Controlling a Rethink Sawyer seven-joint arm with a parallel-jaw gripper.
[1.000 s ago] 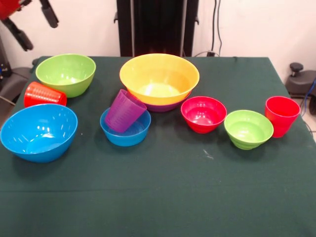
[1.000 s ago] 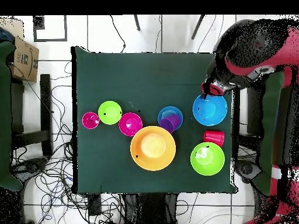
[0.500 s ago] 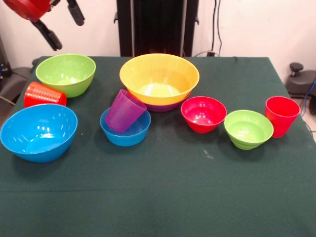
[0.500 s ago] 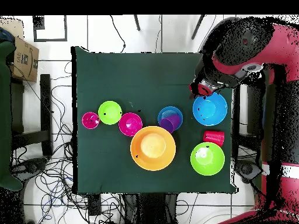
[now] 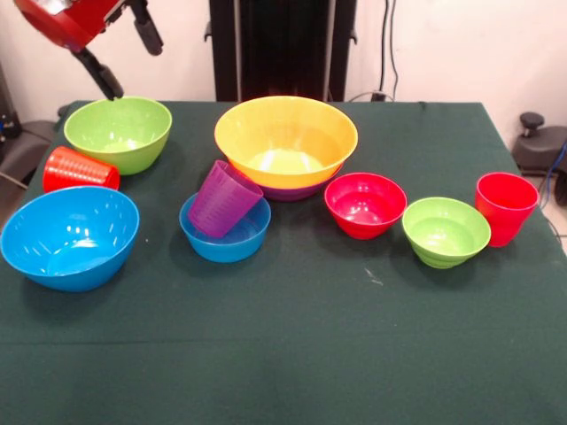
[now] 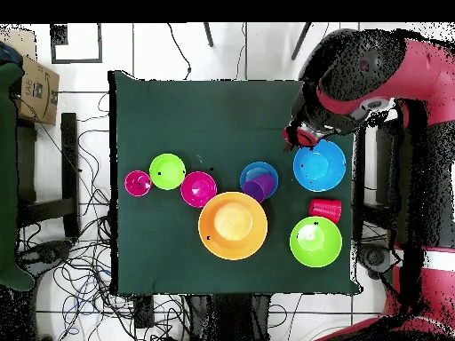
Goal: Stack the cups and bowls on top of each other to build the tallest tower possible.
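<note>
Bench (image 5: 292, 354): covered in dark green cloth; carries all cups and bowls.
Room: white tiled floor (image 6: 249, 53) with loose cables (image 6: 80, 266); cardboard box (image 6: 35, 89) beside the bench in the overhead view.
Hand (image 5: 128, 55): two black fingers (image 5: 146, 27) spread apart, empty, touching nothing; hangs in the air above the table near the big blue bowl (image 5: 118, 133).
Yellow bowl (image 5: 285, 142): nested in a purple bowl (image 5: 292, 191), only the purple rim showing; the one stack of bowls.
Purple cup (image 5: 223, 199): tilted, resting in the small blue bowl (image 5: 226, 230).
Lying red cup (image 5: 80, 170): on its side, between the big green bowl and big blue bowl (image 5: 69, 237).
Red bowl (image 5: 365, 204), small green bowl (image 5: 446, 232), upright red cup (image 5: 505, 208): in a row, each standing alone.
</note>
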